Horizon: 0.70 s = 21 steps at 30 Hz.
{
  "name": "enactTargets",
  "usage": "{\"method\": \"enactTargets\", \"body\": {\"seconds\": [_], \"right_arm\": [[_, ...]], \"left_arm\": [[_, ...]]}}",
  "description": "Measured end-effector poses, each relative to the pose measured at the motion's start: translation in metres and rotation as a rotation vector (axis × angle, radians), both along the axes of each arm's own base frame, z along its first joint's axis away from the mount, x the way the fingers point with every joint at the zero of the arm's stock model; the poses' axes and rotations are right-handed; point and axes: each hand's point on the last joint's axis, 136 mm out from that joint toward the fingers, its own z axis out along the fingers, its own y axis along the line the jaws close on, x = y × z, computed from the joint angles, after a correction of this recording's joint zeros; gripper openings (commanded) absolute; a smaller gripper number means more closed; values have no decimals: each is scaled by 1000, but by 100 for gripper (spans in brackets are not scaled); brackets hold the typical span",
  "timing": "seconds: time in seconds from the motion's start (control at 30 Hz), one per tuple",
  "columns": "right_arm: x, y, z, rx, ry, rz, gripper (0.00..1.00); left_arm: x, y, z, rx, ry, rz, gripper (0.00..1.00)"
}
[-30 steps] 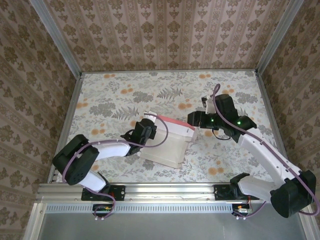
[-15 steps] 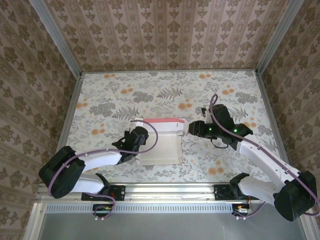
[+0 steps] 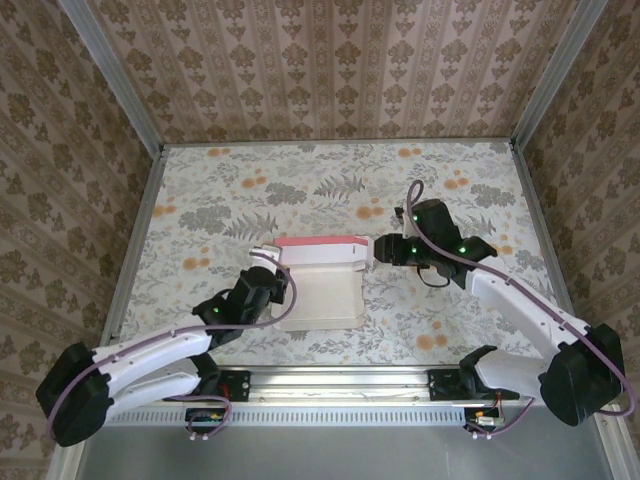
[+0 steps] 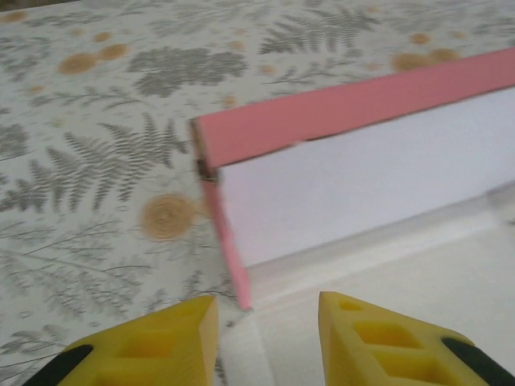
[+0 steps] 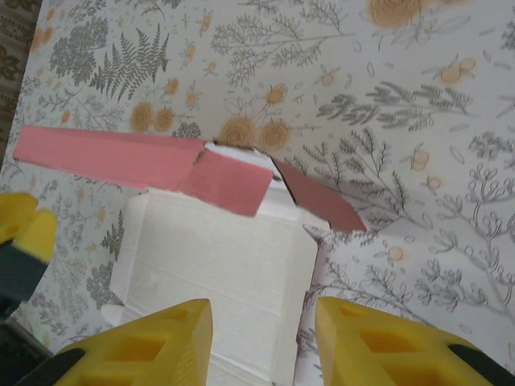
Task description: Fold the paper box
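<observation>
**Box turned square and laid flat; left jaws come open**

Since a second ago the box [image 3: 320, 295] has swung from a skewed, tilted pose to lie square with the counter [image 3: 200, 200], its pale inner face up. The left arm [image 3: 160, 345] has stretched out from the near left corner. Its wrist has slid back toward the box's near left side, and its jaws have parted. The right arm [image 3: 510, 300] has shifted only a little, and its wrist is now at the box's far right corner.

The box sits near the middle of the counter, between the two arms. Its back wall [image 3: 318, 242] stands up along the far edge, pink on the outside and white on the inside. The rest of the sheet lies flat, reaching toward the arm bases.

Left jaws: apart. In the left wrist view the yellow fingers [image 4: 153, 350] sit either side of the box's left edge, just below the wall's left corner. A gap shows between them, and nothing is pinched.

Right jaws: apart, just off the right edge of the pale floor. From the right wrist, its fingers [image 5: 149, 346] frame that panel without closing on it. Beyond them a short pink flap [image 5: 233, 183] folds inward at the wall's right end. A darker flap [image 5: 322, 203] splays out to the right onto the counter.
</observation>
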Motion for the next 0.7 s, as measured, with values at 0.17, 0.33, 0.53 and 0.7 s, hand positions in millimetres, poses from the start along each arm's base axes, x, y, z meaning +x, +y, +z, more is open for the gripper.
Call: {"method": "enactTargets", "body": {"seconds": [0.17, 0.33, 0.53, 0.7], "right_arm": [[7, 3, -7, -33, 5, 24, 41], [12, 5, -15, -64, 18, 44, 41], [24, 7, -15, -99, 3, 63, 41], [32, 10, -17, -120, 0, 83, 40]], "left_arm": [[-25, -23, -7, -26, 76, -163, 39], [-47, -42, -37, 27, 182, -286, 39], [-65, -53, -71, 110, 294, -380, 41], [-71, -69, -73, 123, 327, -441, 48]]}}
